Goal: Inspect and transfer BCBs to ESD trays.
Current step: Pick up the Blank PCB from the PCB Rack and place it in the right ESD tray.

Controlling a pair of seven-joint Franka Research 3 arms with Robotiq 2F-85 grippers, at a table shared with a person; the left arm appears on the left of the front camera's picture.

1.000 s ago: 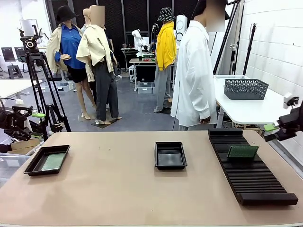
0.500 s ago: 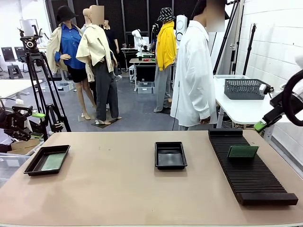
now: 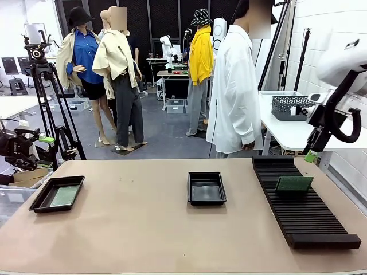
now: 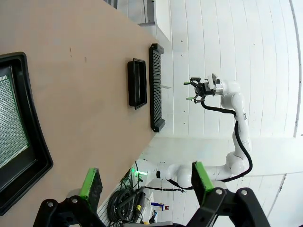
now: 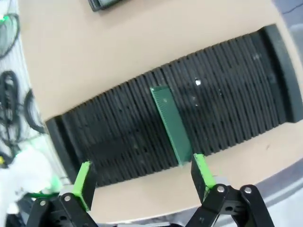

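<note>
Front view: BCB (image 3: 294, 184) stands on edge, long axis across rack (image 3: 309, 217).

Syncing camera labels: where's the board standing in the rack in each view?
Front: board at right, upright in the rack, in its far half.
Left wrist: board is a thin sliver sticking out of the rack, upper middle.
Right wrist: board near centre, seen edge-on from above, in the rack.
Shared landmark: the long black ribbed rack.
</note>
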